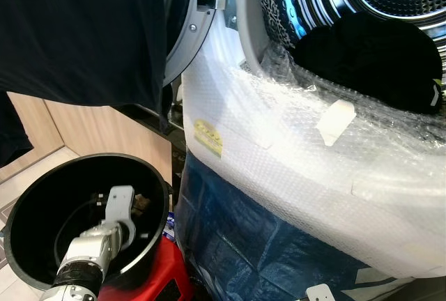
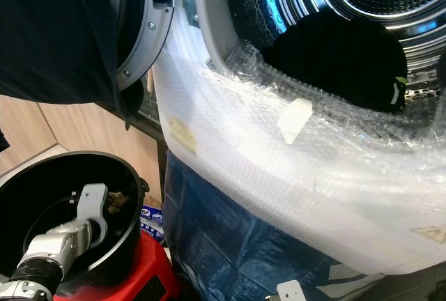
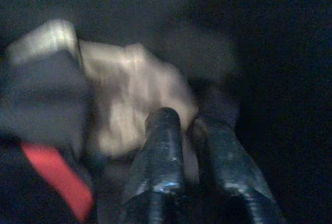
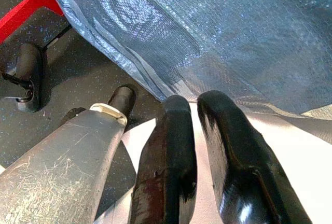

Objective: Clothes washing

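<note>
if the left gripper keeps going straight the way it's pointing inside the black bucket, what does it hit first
Most likely the pale crumpled cloth lying in the black bucket. The left gripper points straight at it, its fingers close together, and the cloth looks very near, though the dark, blurred wrist view leaves depth unclear.

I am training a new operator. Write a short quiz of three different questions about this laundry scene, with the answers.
1. True or false: the washing machine door is closed.
2. Where does the left hand reach? A) the drum B) the black bucket C) the floor
3. Fill in: the machine's front is wrapped in ____.

Key: 1 false, it is open, with dark clothing in the drum. 2 B, near a pale cloth. 3 bubble wrap.
</note>
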Robot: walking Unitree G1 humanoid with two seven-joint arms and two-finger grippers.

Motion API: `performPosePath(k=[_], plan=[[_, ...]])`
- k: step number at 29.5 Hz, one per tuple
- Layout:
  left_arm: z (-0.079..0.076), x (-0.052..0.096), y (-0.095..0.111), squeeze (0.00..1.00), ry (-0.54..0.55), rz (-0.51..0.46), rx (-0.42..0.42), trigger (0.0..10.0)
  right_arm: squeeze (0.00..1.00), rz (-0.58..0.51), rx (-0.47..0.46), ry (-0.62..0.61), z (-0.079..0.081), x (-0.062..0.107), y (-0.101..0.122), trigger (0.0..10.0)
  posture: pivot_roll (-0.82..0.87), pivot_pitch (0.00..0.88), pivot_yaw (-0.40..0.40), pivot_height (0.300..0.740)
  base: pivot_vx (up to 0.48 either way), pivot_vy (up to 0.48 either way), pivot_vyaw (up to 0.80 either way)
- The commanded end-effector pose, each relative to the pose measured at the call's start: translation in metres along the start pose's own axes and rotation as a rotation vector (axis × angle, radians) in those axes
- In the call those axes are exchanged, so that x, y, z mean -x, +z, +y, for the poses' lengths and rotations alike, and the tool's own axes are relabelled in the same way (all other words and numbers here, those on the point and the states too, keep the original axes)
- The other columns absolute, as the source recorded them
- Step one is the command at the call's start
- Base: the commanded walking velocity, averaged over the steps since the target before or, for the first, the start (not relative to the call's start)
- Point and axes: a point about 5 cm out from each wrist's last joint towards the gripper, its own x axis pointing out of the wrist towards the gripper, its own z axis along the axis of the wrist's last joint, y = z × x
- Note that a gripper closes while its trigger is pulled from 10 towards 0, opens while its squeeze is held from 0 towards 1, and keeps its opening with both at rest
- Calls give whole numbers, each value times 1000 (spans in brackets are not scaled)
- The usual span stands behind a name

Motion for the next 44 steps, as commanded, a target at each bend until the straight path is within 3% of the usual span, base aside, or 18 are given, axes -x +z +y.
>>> performPosePath(k=[1, 3, 7, 11, 12, 13, 14, 15, 16, 17, 18, 19, 24, 30, 34, 39, 44], plan=[[-2, 2, 0, 0, -1, -12, 33, 0, 0, 17, 12, -8, -4, 1, -4, 10000, 122, 24, -140, 740, 0, 0, 0], [-6, 12, 19, 0, -37, -116, 88, 0, 0, 16, 14, -7, -4, 1, -3, 10000, 128, 20, -142, 740, 0, 0, 0], [-17, 35, 46, 0, -141, -233, 120, 0, 0, 15, 22, -2, -4, 1, -2, 10000, 135, 17, -143, 740, 0, 0, 0], [-19, 44, 51, 0, -162, -254, 116, 0, 0, 16, 28, 1, -4, 1, -2, 10000, 145, 15, -144, 740, 0, 0, 0], [-17, 46, 51, 0, -163, -251, 104, 0, 0, 16, 31, 3, -3, 1, -1, 10000, 145, 15, -144, 740, 0, 0, 0], [-18, 51, 45, 0, -187, -212, 39, 0, 0, 14, 39, 10, -1, 0, 0, 10000, 157, 10, -144, 740, 0, 0, 0], [-18, 51, 45, 0, -187, -212, 39, 0, 0, 14, 39, 10, -1, 0, 0, 10000, 157, 10, -144, 740, 0, 0, 0], [-19, 52, 35, 0, -194, -153, -52, 0, 0, 13, 44, 15, 0, 0, 1, 10000, 160, 11, -143, 740, 0, 0, 0], [-19, 52, 32, 0, -186, -128, -77, 3412, 0, 12, 44, 17, 1, 0, 1, 10000, 160, 11, -143, 740, 0, 0, 0], [-18, 53, 29, 0, -174, -109, -81, 10000, 0, 12, 44, 18, 1, 0, 2, 10000, 160, 11, -143, 740, 0, 0, 0], [-18, 53, 29, 0, -174, -109, -81, 10000, 0, 12, 44, 18, 1, 0, 2, 10000, 160, 11, -143, 740, 0, 0, 0], [-15, 53, 22, 1000, -135, -53, -76, 10000, 0, 10, 44, 24, 2, -1, 2, 10000, 156, 6, -139, 740, 0, 0, 0], [5, 50, 13, 1000, -2, 23, -69, 10000, 0, 9, 42, 32, 4, -1, 3, 10000, 152, 1, -137, 740, 0, 0, 0], [23, 47, 22, 1000, 116, 2, -120, 10000, 0, 13, 39, 31, 2, 0, 1, 10000, 149, 8, -141, 740, 0, 0, 0], [25, 41, 23, 1000, 135, 9, -90, 10000, 0, 16, 35, 28, 2, 0, 0, 10000, 138, 14, -138, 740, 0, 0, 0], [27, 32, 17, 1000, 138, 31, -179, 10000, 0, 16, 30, 29, 3, 0, -1, 10000, 135, 20, -143, 740, 0, 0, 0], [22, 28, 24, 1000, 124, 10, -197, 10000, 0, 14, 26, 24, 1, 0, -1, 10000, 118, 25, -152, 740, 0, 0, 0]])
